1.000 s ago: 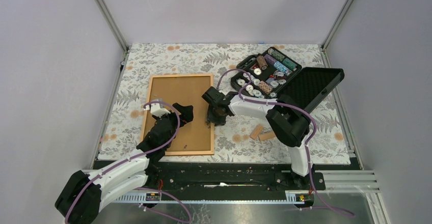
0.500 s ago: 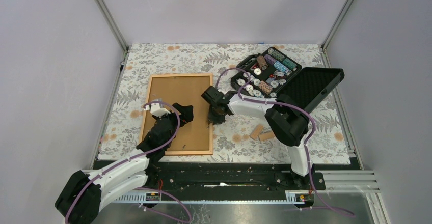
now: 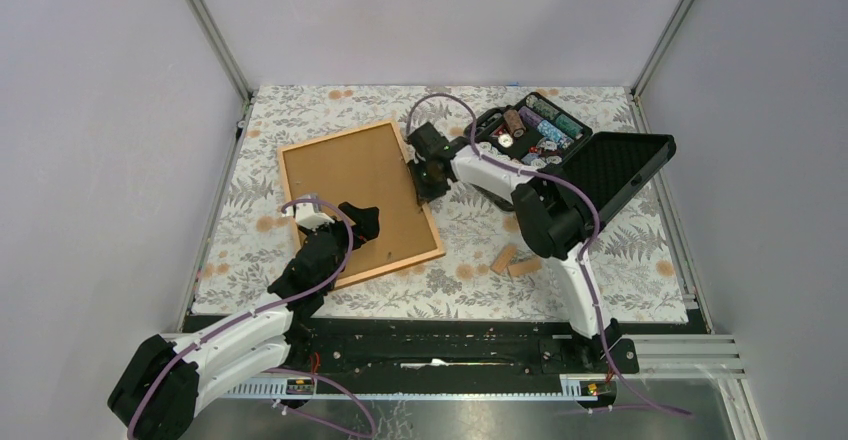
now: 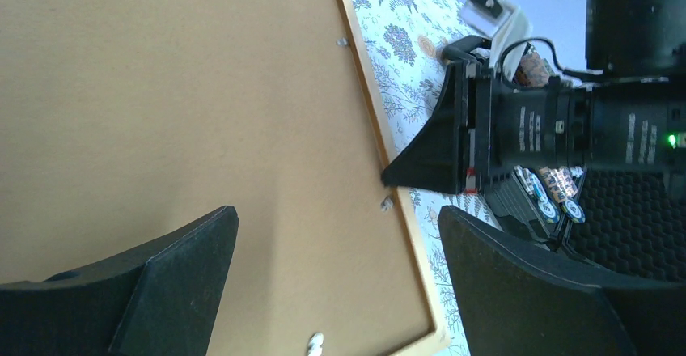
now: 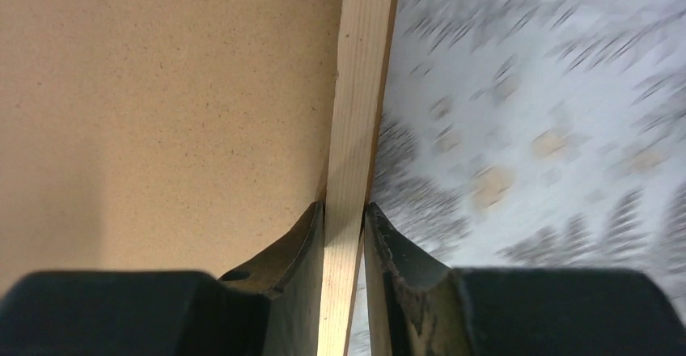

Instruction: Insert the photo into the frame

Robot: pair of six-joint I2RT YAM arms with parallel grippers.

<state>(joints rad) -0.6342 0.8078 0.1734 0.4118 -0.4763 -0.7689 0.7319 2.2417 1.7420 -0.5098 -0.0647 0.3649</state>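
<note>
So we've got the frame lying back-up and askew on the left-centre of the surface. The right claw sits on the frame's right edge, near the middle, with one finger on each side of the border. The left claw hangs over the frame's near half, inside the border. Off at the far right there's an open case, tray half on the left and lid half on the right, with small bits in the tray. Two small blocks lie side by side in front of the case, apart from the frame.
</note>
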